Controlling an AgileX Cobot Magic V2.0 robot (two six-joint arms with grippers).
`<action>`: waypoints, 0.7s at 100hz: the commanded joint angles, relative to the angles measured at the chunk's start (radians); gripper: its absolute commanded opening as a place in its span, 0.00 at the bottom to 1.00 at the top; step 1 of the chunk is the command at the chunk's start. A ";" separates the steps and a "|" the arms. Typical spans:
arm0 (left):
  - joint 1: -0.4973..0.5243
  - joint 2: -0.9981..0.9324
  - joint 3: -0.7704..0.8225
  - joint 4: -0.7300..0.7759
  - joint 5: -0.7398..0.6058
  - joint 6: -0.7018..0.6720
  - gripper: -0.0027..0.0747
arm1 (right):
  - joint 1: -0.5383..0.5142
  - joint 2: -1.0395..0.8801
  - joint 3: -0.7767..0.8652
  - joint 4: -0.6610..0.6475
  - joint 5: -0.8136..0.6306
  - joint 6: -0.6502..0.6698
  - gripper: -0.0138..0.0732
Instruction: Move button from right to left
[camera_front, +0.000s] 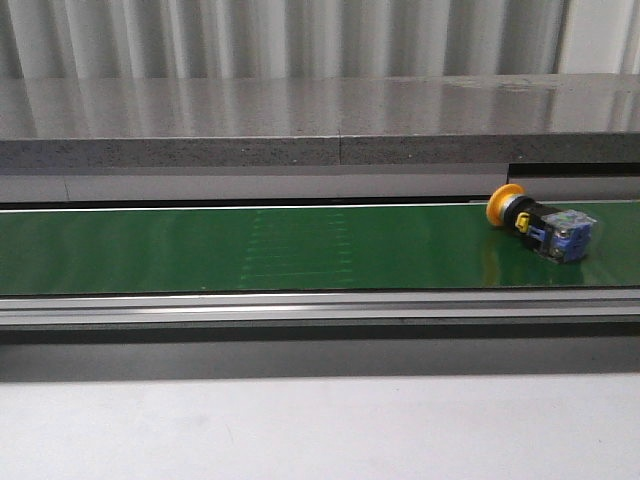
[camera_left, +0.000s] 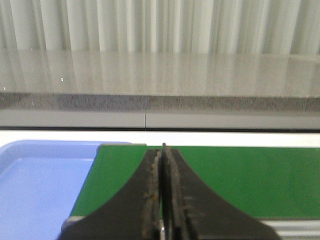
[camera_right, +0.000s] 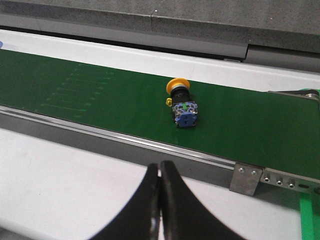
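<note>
The button (camera_front: 538, 221) lies on its side at your 3 o'clock on the green belt (camera_front: 250, 250); left tool (camera_left: 161, 197) and right tool (camera_right: 160, 200) are clenched, empty.

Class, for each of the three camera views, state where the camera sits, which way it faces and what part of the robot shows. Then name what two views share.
Front view: looks forward over the green belt; the button lies at its right end; no arm shows.
Left wrist view: rides the left arm, facing the belt's end and a blue tray; the left gripper shows, shut.
Right wrist view: rides the right arm, looking down across the belt at the button; the right gripper shows, shut.
Shared: front and right wrist views both show the button.
</note>
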 joint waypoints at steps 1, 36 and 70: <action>0.003 -0.035 0.016 -0.006 -0.105 -0.007 0.01 | 0.000 0.003 -0.022 0.007 -0.069 -0.010 0.08; 0.008 0.097 -0.216 0.021 0.186 -0.007 0.01 | 0.000 0.003 -0.022 0.007 -0.069 -0.010 0.08; 0.008 0.353 -0.401 0.005 0.366 -0.005 0.33 | 0.000 0.003 -0.022 0.007 -0.069 -0.010 0.08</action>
